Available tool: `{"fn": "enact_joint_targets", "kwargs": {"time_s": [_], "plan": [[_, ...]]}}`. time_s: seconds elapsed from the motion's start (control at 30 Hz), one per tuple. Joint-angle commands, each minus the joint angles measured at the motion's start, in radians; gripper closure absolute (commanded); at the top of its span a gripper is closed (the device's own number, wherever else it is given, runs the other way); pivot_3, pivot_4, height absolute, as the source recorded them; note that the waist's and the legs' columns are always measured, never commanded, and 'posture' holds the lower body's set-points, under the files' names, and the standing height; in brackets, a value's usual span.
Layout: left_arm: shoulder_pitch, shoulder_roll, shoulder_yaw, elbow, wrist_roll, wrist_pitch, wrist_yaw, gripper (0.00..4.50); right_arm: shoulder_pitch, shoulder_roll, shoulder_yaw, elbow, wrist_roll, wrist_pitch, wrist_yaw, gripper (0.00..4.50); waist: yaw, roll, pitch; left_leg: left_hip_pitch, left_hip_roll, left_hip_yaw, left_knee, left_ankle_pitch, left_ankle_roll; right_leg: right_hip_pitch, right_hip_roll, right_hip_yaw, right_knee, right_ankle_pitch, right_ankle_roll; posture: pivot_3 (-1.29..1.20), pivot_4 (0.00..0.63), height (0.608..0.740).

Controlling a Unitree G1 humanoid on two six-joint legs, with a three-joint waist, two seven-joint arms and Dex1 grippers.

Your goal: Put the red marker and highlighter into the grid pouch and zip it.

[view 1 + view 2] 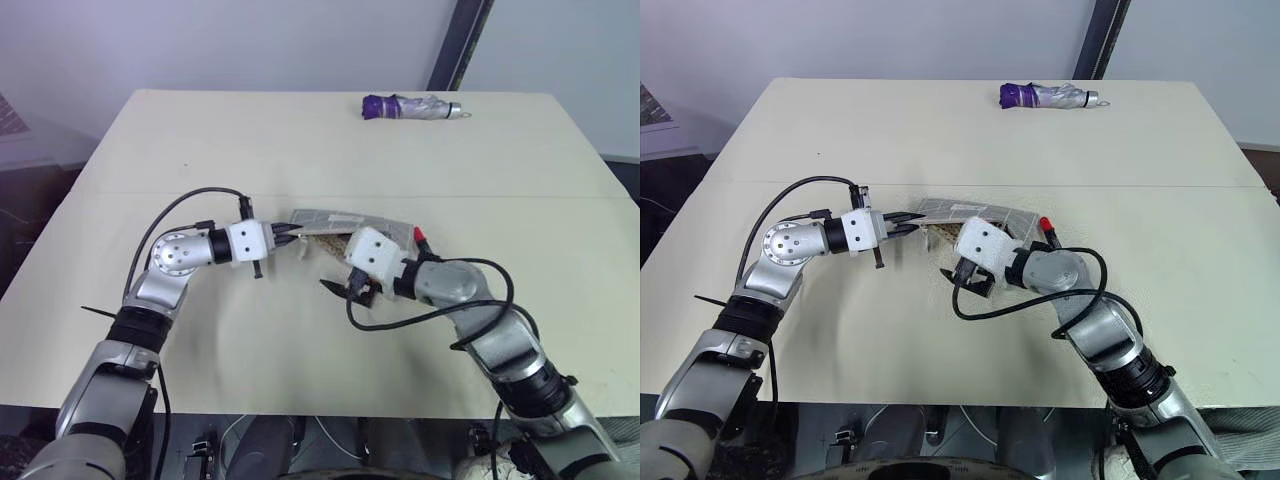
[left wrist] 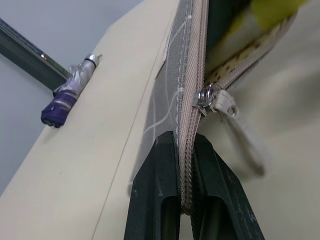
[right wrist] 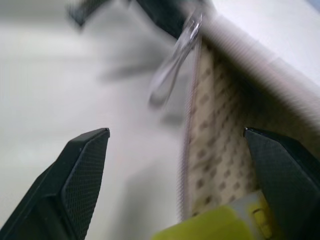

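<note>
The grid pouch [image 1: 340,219] lies mid-table, its left end lifted. My left gripper [image 1: 285,236] is shut on the zipper tape at that end, and the tape sits pinched between the fingers [image 2: 155,190]. The pale pull tab [image 2: 240,135] hangs just past them. The pouch mouth gapes and shows a spotted lining [image 3: 220,150]. The yellow highlighter [image 3: 220,225] lies inside the mouth. My right gripper [image 1: 340,290] is open right in front of the mouth, with nothing between its fingers. The red marker's tip [image 1: 421,236] pokes out at the pouch's right end; the rest of it is hidden.
A purple folded umbrella [image 1: 410,106] lies near the table's far edge. The cream table [image 1: 200,150] has bare room to the left, to the right and in front of the pouch. A seam [image 1: 150,193] crosses it just behind the pouch.
</note>
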Motion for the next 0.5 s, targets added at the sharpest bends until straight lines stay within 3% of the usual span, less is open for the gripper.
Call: {"fn": "enact_joint_targets", "kwargs": {"time_s": [0.03, 0.23, 0.5], "plan": [[-0.009, 0.018, 0.025, 0.004, 0.017, -0.039, 0.02, 4.5, 0.008, -0.028, -0.076, -0.092, 0.07, 0.028, 0.032, 0.05, 0.001, 0.0, 0.0, 0.0, 0.0, 0.0, 0.0, 0.0, 0.0, 0.0, 0.0, 0.0, 0.0, 0.0, 0.0, 0.0, 0.15, 0.74], [-0.015, 0.035, 0.034, 0.028, 0.039, -0.051, 0.053, 4.5, 0.103, -0.085, -0.184, -0.161, 0.195, 0.107, 0.057, 0.05, 0.005, 0.0, 0.0, 0.0, 0.0, 0.0, 0.0, -0.001, -0.001, 0.0, -0.001, 0.0, -0.001, 0.0, 0.0, 0.0, 0.15, 0.74], [-0.027, 0.071, 0.049, 0.05, 0.067, -0.053, 0.089, 4.5, 0.087, 0.031, -0.42, -0.194, 0.422, 0.273, -0.052, 0.05, 0.002, 0.0, 0.0, 0.0, 0.001, 0.0, 0.0, -0.001, -0.001, 0.0, -0.001, 0.0, 0.0, 0.0, 0.0, 0.0, 0.15, 0.74]]}}
